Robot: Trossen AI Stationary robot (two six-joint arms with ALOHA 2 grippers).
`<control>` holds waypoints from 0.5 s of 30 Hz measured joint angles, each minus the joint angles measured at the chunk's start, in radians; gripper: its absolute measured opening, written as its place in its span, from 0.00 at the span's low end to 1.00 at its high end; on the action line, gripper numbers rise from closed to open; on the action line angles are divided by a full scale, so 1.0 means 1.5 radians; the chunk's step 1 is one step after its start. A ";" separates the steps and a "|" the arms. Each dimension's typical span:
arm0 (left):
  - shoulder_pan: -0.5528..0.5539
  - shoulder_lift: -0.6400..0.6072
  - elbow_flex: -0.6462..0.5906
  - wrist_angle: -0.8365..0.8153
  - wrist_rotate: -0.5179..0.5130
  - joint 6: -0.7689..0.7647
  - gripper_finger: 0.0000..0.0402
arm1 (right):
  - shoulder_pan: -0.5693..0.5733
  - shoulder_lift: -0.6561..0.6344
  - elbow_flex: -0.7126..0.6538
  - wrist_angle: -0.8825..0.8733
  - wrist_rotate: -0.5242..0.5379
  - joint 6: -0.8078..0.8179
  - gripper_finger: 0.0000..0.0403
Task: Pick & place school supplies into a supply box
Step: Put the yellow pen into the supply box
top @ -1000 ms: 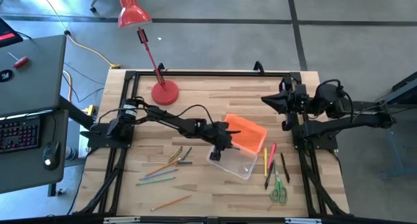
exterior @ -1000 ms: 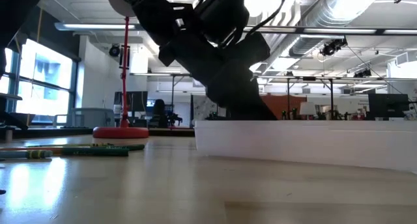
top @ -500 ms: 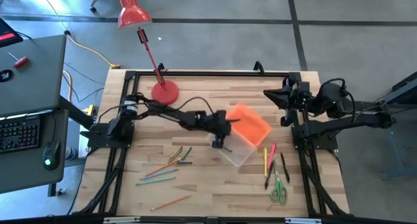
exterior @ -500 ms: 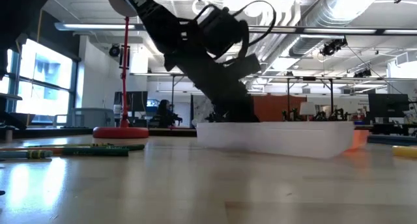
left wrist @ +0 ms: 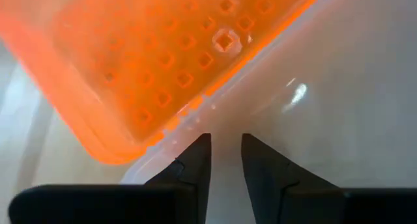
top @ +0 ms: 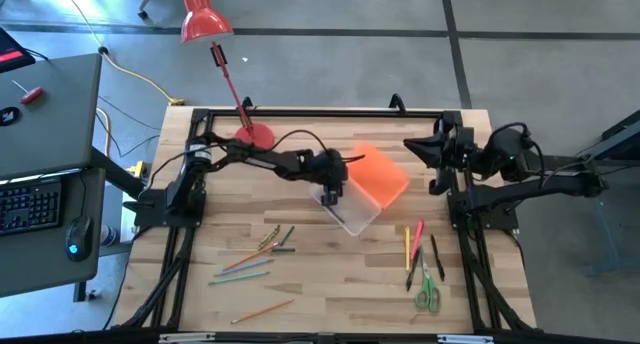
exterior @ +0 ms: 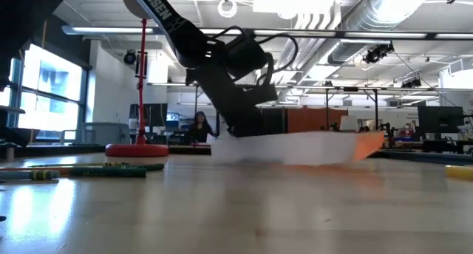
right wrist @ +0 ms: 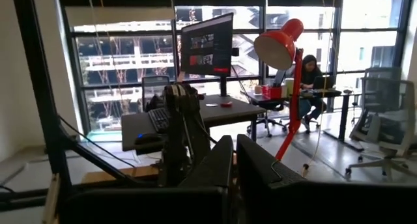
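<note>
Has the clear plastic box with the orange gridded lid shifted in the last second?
Yes. In the high view the clear plastic box with the orange gridded lid has moved toward the red lamp base, dragged by the left gripper.

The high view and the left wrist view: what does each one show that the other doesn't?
Only the high view shows the pencils scattered on the table, the scissors, the red lamp and the right arm parked at the table's right edge. Only the left wrist view shows the grid pattern of the orange lid close up, and the narrow gap between the left gripper's jaws at the clear box's edge. Both show the supply box and that gripper.
</note>
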 joint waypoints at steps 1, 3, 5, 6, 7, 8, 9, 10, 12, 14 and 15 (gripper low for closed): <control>0.001 -0.001 0.001 -0.010 -0.008 -0.005 0.29 | 0.000 0.000 0.000 0.000 0.000 -0.016 0.00; 0.001 -0.003 0.001 -0.020 -0.022 -0.012 0.28 | 0.000 0.000 0.000 -0.001 0.000 -0.059 0.00; 0.000 -0.012 -0.002 -0.038 -0.041 -0.021 0.27 | 0.000 0.000 0.000 -0.001 0.000 -0.104 0.00; 0.000 -0.013 -0.002 -0.039 -0.051 -0.032 0.27 | 0.000 0.000 0.000 -0.001 0.000 -0.117 0.00; -0.002 -0.015 -0.002 -0.039 -0.063 -0.052 0.27 | 0.000 0.000 0.000 -0.001 0.002 -0.122 0.00; -0.006 -0.017 -0.003 -0.043 -0.071 -0.078 0.28 | 0.000 0.000 0.000 -0.003 0.005 -0.120 0.00; -0.008 -0.021 -0.003 -0.047 -0.076 -0.103 0.28 | 0.000 0.001 0.000 -0.010 0.009 -0.109 0.00; -0.009 -0.026 -0.003 -0.047 -0.080 -0.128 0.27 | 0.000 0.003 0.000 -0.018 0.009 -0.092 0.00; -0.014 -0.033 -0.003 -0.043 -0.082 -0.163 0.27 | 0.000 0.008 0.001 -0.056 0.005 -0.061 0.00; -0.019 -0.036 -0.003 -0.043 -0.086 -0.190 0.27 | 0.000 0.015 0.001 -0.119 -0.011 -0.047 0.00; -0.024 -0.035 -0.003 -0.043 -0.091 -0.203 0.28 | 0.001 0.022 -0.003 -0.144 -0.014 -0.036 0.00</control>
